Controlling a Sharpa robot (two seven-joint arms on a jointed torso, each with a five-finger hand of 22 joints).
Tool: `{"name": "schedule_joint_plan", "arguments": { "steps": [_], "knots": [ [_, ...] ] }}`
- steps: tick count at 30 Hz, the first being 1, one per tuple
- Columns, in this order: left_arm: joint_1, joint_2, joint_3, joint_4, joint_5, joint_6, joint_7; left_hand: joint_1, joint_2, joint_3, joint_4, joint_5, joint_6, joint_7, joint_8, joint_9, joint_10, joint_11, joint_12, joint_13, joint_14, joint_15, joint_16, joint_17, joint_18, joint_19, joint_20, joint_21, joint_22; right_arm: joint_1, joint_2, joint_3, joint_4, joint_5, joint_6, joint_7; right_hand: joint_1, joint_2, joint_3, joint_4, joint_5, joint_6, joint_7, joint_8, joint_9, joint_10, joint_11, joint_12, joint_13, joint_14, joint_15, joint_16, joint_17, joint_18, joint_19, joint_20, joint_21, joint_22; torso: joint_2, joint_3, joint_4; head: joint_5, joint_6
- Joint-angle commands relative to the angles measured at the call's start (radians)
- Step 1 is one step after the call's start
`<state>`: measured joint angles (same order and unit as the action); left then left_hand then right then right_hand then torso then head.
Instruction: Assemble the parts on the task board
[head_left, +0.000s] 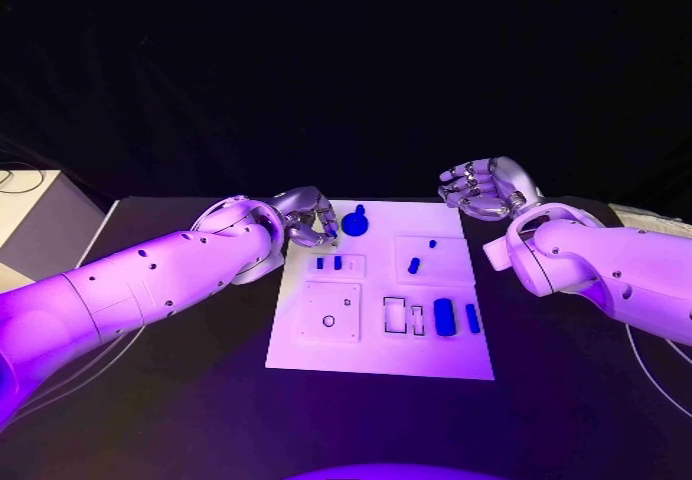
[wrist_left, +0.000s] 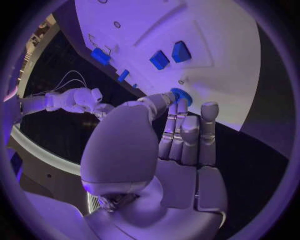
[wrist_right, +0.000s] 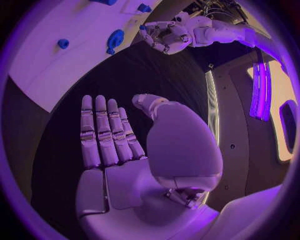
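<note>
— At the table's middle, what lies there?
— A white task board, long axis running from 9 to 3 o'clock. Small blue parts sit on it: a round-headed part near its 11 o'clock corner, a pair of short pieces in a left-hand recess, two small ones right of centre, and two upright bars toward 4 o'clock beside empty outlined slots. A square plate with a hole fills the 8 o'clock area.
— Any writing or labels?
— None I can read.
— And the hands?
— The left hand hovers over the board's 10 o'clock edge, just beside the round-headed part; its fingers are curled in a pinch, holding a small blue piece. The right hand is off the board at 1 o'clock, above the black table, fingers extended side by side, holding nothing.
— Room to move?
— Dark tabletop borders the board on all sides, widest at 6 o'clock. A pale box stands at the table's 9 o'clock edge, well apart from the board.
</note>
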<state>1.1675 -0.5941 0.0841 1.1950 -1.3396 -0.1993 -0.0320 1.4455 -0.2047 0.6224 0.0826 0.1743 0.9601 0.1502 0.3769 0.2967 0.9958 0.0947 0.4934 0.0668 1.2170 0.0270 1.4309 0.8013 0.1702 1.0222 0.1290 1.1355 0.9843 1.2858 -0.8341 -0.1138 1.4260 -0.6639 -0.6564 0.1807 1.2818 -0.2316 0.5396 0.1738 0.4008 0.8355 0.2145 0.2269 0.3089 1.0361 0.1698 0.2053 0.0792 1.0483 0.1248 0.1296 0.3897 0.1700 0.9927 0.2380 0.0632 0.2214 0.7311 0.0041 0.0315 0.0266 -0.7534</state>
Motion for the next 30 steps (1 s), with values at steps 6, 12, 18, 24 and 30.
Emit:
{"name": "schedule_joint_plan", "arguments": {
  "steps": [6,12,18,24,30],
  "knots": [
    [0.0,0.005,0.001,-0.01,-0.009,0.054,-0.019,-0.013,0.0,-0.003,-0.001,-0.005,0.009,-0.001,-0.006,0.003,0.005,0.0,-0.007,0.001,-0.008,0.003,-0.001,-0.007,-0.012,-0.008,0.001,-0.01,-0.005,0.0,0.001,0.0,0.002,0.0,-0.002,0.017,0.001,0.003,0.0,-0.007,0.006,-0.002,0.025,-0.007,-0.002,0.001,0.004,-0.006,-0.003,0.006,0.004,-0.006,-0.002,0.013,0.001,0.0,0.003,-0.003,0.0,0.0011,0.0003,0.011,-0.004],
    [0.0,0.01,0.001,-0.015,-0.014,0.067,-0.026,-0.015,0.0,-0.004,0.0,-0.005,0.009,-0.001,-0.006,0.004,0.004,0.001,-0.009,0.001,-0.009,0.004,-0.001,-0.009,-0.012,-0.009,0.001,-0.011,-0.006,0.0,0.002,0.0,0.003,0.0,-0.003,0.019,0.001,0.004,0.0,-0.008,0.007,-0.002,0.026,-0.008,-0.002,0.0,0.004,-0.007,-0.004,0.005,0.004,-0.008,-0.004,0.013,0.001,0.0,0.002,-0.004,0.0,0.0013,0.0003,0.012,-0.006],
    [0.0,0.018,0.0,-0.023,-0.016,0.078,-0.029,-0.015,0.0,-0.004,0.0,-0.005,0.009,-0.001,-0.006,0.004,0.004,0.001,-0.01,0.001,-0.011,0.004,-0.001,-0.011,-0.012,-0.009,0.001,-0.011,-0.006,0.0,0.004,0.0,0.003,0.001,-0.003,0.02,0.001,0.004,0.0,-0.008,0.007,-0.002,0.026,-0.008,-0.002,-0.001,0.005,-0.008,-0.005,0.004,0.005,-0.009,-0.005,0.013,0.0,0.0,0.002,-0.006,0.0,0.0011,-0.0011,0.014,-0.01],
    [0.0,0.024,0.0,-0.031,-0.016,0.086,-0.032,-0.015,0.001,-0.004,0.0,-0.005,0.01,-0.001,-0.007,0.004,0.005,0.001,-0.01,0.001,-0.011,0.004,-0.002,-0.012,-0.012,-0.011,0.002,-0.012,-0.007,0.0,0.004,0.0,0.002,0.001,-0.003,0.02,0.001,0.004,0.0,-0.008,0.007,-0.003,0.026,-0.008,-0.002,-0.001,0.005,-0.008,-0.006,0.004,0.005,-0.009,-0.005,0.013,0.0,0.001,0.002,-0.006,0.001,0.0009,-0.0011,0.013,-0.01],
    [-0.001,0.032,-0.002,-0.04,-0.017,0.093,-0.039,-0.015,0.001,-0.004,-0.001,-0.005,0.009,0.0,-0.007,0.004,0.005,0.001,-0.011,0.001,-0.006,0.004,0.0,-0.001,-0.015,0.003,0.002,-0.002,0.007,0.0,0.003,0.0,0.002,0.001,-0.002,0.02,0.001,0.004,0.0,-0.008,0.007,-0.003,0.026,-0.008,-0.002,-0.001,0.005,-0.008,-0.006,0.004,0.005,-0.009,-0.005,0.013,0.0,0.001,0.002,-0.006,0.001,0.0005,-0.0007,0.015,-0.011]
  ]
}}
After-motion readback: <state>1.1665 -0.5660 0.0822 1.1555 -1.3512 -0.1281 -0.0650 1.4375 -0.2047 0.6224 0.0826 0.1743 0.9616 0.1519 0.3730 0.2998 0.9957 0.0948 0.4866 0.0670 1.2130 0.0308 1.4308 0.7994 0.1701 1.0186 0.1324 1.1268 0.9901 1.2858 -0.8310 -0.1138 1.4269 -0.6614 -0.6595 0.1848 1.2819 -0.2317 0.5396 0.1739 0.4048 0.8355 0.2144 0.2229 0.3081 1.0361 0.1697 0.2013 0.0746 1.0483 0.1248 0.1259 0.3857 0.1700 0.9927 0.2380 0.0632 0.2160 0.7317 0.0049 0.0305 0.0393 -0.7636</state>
